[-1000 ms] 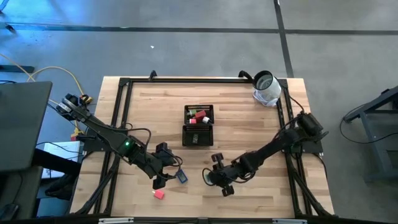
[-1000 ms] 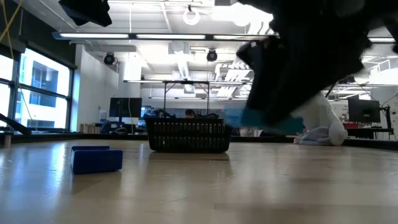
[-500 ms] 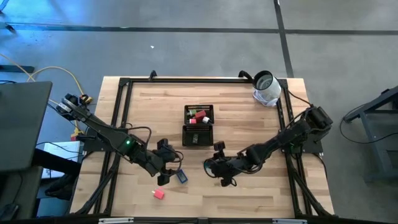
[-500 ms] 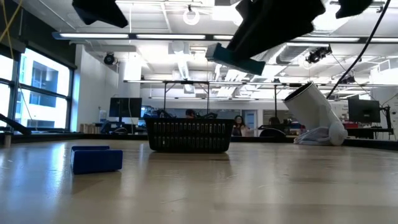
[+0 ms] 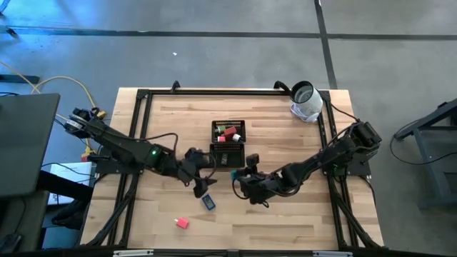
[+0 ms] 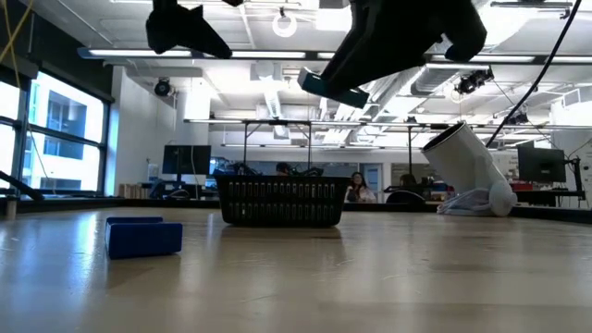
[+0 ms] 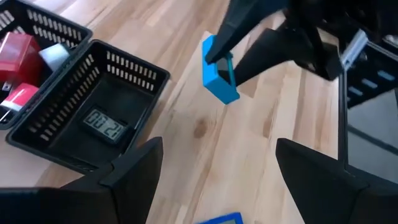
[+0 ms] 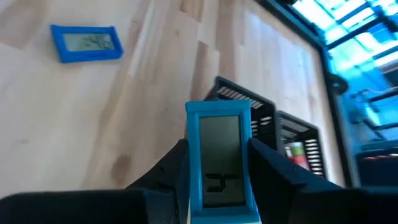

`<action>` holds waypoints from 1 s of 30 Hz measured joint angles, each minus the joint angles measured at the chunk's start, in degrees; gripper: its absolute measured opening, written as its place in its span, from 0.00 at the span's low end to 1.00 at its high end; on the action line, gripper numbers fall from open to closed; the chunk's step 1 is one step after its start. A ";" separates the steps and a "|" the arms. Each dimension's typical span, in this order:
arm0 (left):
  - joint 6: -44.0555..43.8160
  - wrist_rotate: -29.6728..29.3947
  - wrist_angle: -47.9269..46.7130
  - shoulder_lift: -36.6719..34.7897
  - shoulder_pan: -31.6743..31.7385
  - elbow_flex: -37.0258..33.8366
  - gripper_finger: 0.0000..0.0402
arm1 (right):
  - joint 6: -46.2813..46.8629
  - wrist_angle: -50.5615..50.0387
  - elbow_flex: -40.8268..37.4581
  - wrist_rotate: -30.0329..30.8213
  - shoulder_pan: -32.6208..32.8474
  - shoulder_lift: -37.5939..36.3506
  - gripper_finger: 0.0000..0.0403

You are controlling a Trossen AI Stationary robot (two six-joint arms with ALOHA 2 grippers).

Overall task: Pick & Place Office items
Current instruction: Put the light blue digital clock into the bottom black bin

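Observation:
My right gripper (image 5: 243, 180) hangs above the table near the black mesh tray (image 5: 244, 145), shut on a teal clock-like piece (image 8: 219, 158), which also shows high in the low view (image 6: 333, 88). My left gripper (image 5: 203, 183) hovers open and empty just left of it, between the tray and a blue piece (image 5: 208, 203) that lies flat on the wood. A red piece (image 5: 183, 223) lies nearer the front edge. Red and white pieces (image 7: 18, 56) fill the tray's far compartment, and a black clock (image 7: 106, 124) lies in its near one. My right gripper pinches the teal piece by its two long sides (image 8: 191, 163) between the two fingers (image 8: 264, 165). The fingers come slanting down from the table's right side and lie along the piece. It is lifted clear of the table, tilted, with its display face toward the wrist camera.
A white-and-grey roll (image 5: 305, 101) leans at the far right corner. Black frame rails (image 5: 139, 128) run along the table's left, far and right sides. Bare wood lies in front of the tray and toward the near edge.
My right gripper has risen with the teal piece, rolled its wrist and gone toward the far edge, closer to the tray. My left gripper, still open, has swung away from the blue piece toward the far edge and the tray. The blue and red pieces have stayed put.

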 joint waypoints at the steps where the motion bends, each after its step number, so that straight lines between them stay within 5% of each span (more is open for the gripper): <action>1: -0.49 0.06 0.00 0.00 0.51 0.00 0.76 | -0.51 -0.02 -0.02 1.00 0.00 0.00 0.29; 11: -6.06 0.25 2.01 0.02 6.93 0.00 0.76 | -6.25 4.02 0.00 14.07 -0.36 0.00 0.29; 30: -6.10 7.31 12.76 5.76 12.04 -0.07 0.76 | -12.68 11.80 0.00 17.55 -2.69 -0.66 0.29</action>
